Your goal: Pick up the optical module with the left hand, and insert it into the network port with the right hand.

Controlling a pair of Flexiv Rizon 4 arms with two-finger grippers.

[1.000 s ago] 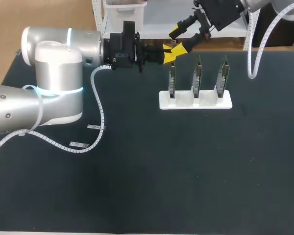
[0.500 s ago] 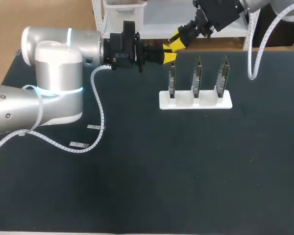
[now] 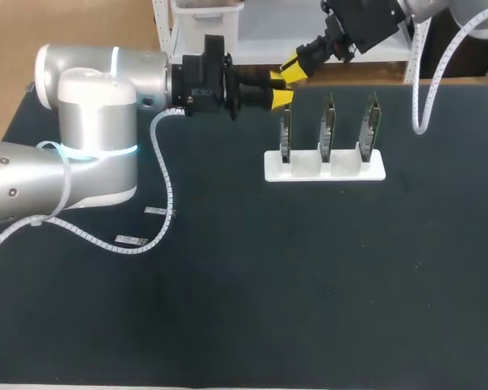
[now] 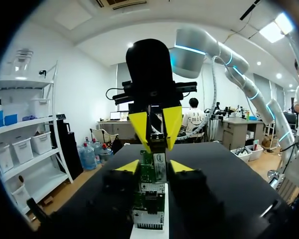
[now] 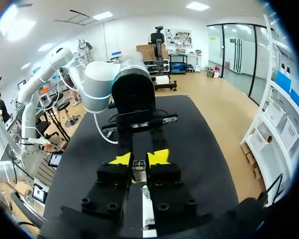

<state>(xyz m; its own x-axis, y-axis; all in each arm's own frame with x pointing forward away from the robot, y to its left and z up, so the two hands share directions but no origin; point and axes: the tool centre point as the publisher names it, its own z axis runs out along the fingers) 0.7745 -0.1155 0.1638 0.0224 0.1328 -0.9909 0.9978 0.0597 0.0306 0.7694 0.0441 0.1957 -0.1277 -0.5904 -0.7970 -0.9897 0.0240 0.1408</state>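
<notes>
The optical module (image 3: 286, 80), a small metal piece, hangs above the table's far edge where my two grippers meet. My right gripper (image 3: 294, 67) comes in from the far right and is shut on the optical module (image 5: 138, 168), which sits between its yellow tips. In the left wrist view the right gripper's fingers (image 4: 139, 127) clamp the optical module (image 4: 159, 158) from above. My left gripper (image 3: 279, 88) is open, its tips standing off either side of the module. Three upright circuit boards with network ports stand in a white holder (image 3: 324, 166) just below; the nearest board (image 3: 286, 130) is under the grippers.
Two small white labels (image 3: 158, 211) lie on the dark table near the left arm's cable (image 3: 164, 175). The right arm's white cable (image 3: 423, 97) hangs down at the far right, behind the holder.
The right gripper's wide-open fingers closed onto the module. After that the left gripper's fingers spread apart and let go of it. Both arms stayed in place.
</notes>
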